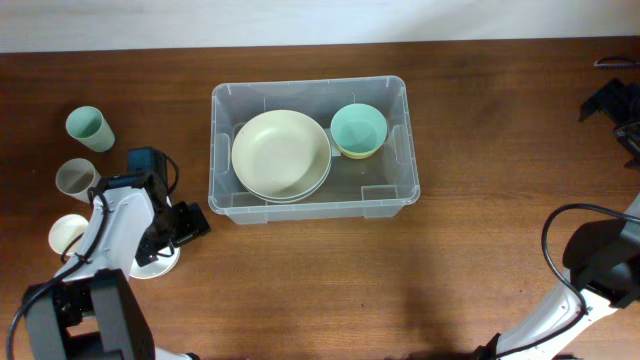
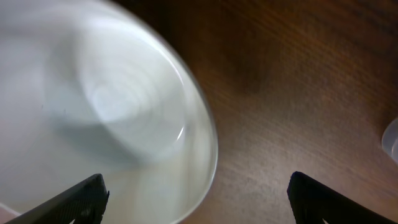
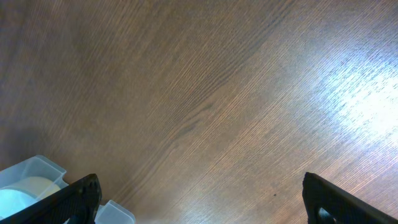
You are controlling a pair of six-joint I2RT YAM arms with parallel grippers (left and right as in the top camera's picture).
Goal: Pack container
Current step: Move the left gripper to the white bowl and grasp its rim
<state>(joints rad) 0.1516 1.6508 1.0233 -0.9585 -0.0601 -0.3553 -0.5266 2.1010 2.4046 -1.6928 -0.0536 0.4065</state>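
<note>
Nearest the robot, the left arm (image 1: 125,210) is hovering with its jaws spread wide over a white bowl (image 2: 106,106). The right arm (image 1: 600,262) is holding its jaws released above bare tabletop (image 3: 217,93). Farther out, mid-table, the container (image 1: 390,180) is sitting with plates (image 1: 281,153) and a green bowl (image 1: 358,127) inside. It is probably light, slightly flexible and slick, so the rim or side handles are looking like the best hold.

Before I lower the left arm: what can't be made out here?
- White round dish: blurred and cut off in the left wrist view; the left arm covers it overhead.
- Cream round plates in the clear plastic container: the top plate hides the count, overhead.
- Yellow bowl under the mint bowl: only its rim shows.
</note>
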